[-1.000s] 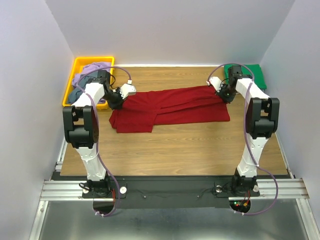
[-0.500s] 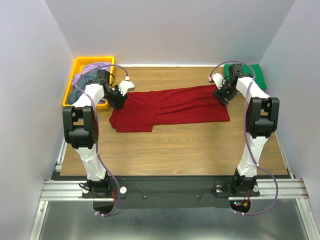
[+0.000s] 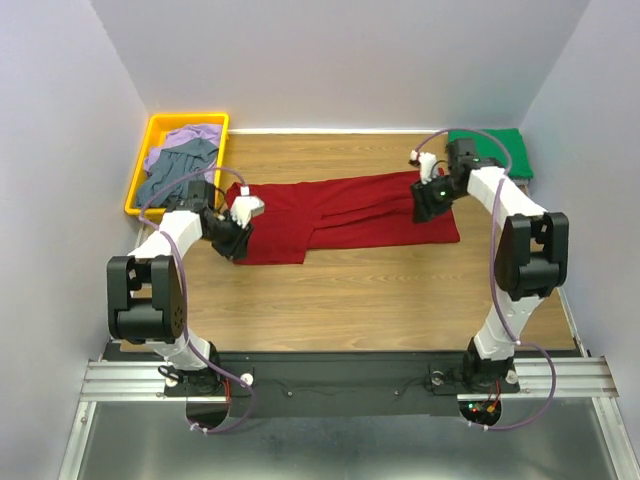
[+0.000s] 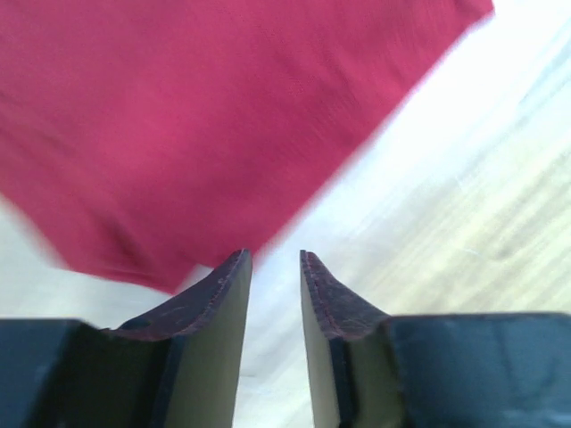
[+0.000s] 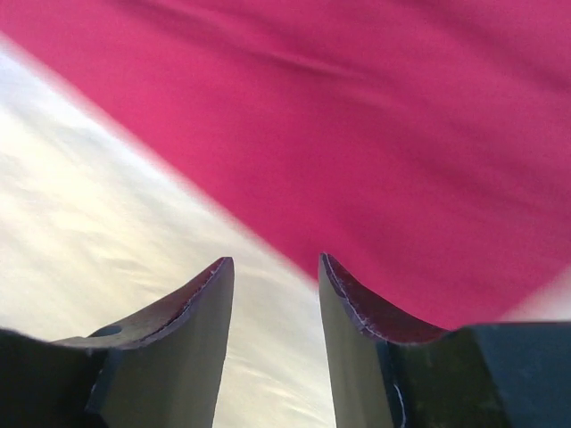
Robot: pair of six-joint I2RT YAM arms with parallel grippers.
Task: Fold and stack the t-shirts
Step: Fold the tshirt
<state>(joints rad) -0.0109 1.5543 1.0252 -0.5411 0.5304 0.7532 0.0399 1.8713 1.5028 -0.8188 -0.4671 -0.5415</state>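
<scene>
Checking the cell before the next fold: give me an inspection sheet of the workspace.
Surface: wooden table, nothing spilled.
Job's things: dark red cloth t-shirt spread mid-table; folded bright green t-shirt, far right corner; lavender-purple t-shirt and grey-blue t-shirt in yellow plastic tray, far left.
Clutter: nothing seen.
Grippers: left gripper open, empty, by red shirt's left end; right gripper open, empty, over its right end.
Cables: purple cables looped along both arms.
Surroundings: plain white walls.
</scene>
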